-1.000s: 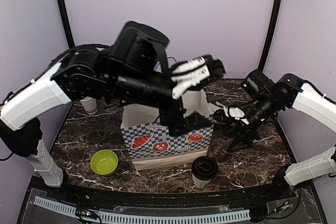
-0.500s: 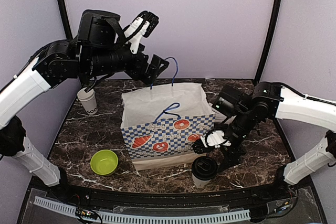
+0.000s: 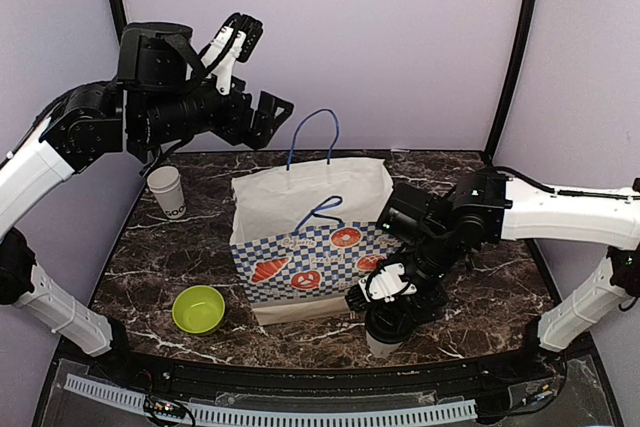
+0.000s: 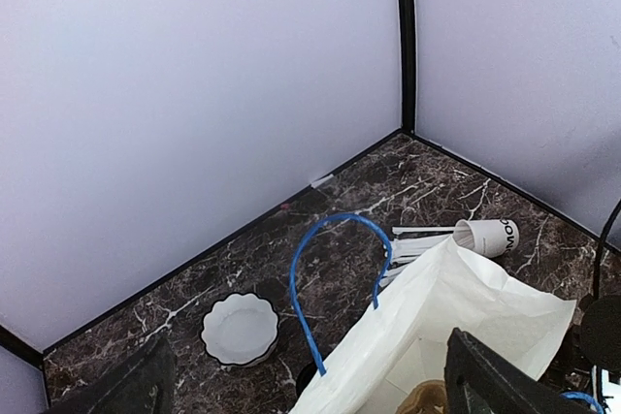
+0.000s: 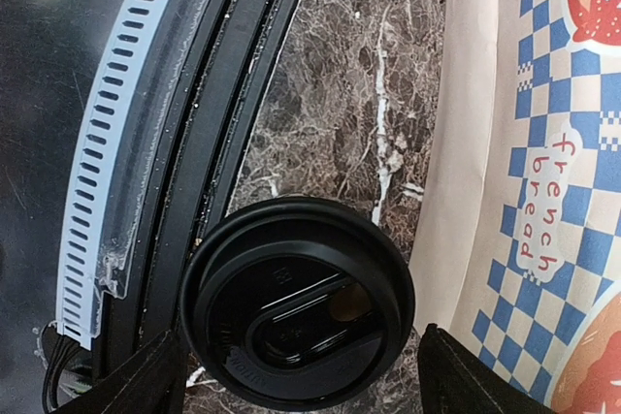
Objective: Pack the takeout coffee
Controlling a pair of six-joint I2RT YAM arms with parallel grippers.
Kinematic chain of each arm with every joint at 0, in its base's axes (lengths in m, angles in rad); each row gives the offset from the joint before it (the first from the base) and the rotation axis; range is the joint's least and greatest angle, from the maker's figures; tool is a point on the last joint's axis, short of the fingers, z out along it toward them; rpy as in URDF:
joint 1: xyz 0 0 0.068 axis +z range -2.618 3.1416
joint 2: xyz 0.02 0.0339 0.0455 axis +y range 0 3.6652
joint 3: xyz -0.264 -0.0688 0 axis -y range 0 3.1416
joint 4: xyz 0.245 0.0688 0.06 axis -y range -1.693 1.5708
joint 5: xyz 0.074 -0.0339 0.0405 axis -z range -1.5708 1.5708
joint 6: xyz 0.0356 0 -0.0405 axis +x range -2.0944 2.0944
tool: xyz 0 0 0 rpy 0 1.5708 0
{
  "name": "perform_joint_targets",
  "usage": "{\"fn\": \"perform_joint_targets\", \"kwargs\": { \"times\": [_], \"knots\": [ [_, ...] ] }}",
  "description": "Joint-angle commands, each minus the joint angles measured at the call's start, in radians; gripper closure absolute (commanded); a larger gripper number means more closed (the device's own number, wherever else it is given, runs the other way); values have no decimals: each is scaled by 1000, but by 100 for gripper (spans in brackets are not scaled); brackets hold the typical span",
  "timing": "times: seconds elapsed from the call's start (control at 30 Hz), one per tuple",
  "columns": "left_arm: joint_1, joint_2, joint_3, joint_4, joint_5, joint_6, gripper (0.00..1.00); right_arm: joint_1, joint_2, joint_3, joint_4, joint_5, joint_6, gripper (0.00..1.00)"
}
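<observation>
- From my remote desk, I see the bag: white paper above a blue-and-white check band, with red and orange bakery prints.
- Its handles are blue, its lettering red.
- The coffee has a black lid.
- The bowl is lime green.
- The table is dark brown marble, veined white.
- My walls are pale lilac.

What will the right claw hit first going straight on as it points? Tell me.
The right claw would likely meet the black lid of the takeout coffee cup, centred under its open jaws. How far above it hangs is unclear.
</observation>
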Motion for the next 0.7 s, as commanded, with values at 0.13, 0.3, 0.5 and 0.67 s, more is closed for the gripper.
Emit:
{"fn": "perform_joint_targets", "kwargs": {
  "times": [0.13,0.3,0.5,0.67],
  "knots": [
    [10,-52,-47,36,-9,-26,1,30,14,-11,29,44,12,20],
    [15,-63,-68,44,-11,-26,1,32,6,-11,11,23,6,22],
    [20,-59,-69,43,-6,-29,1,35,-4,-20,-6,-4,-6,21],
    [23,-55,-69,43,-3,-28,1,39,-3,-47,24,41,2,22]
  ]
}}
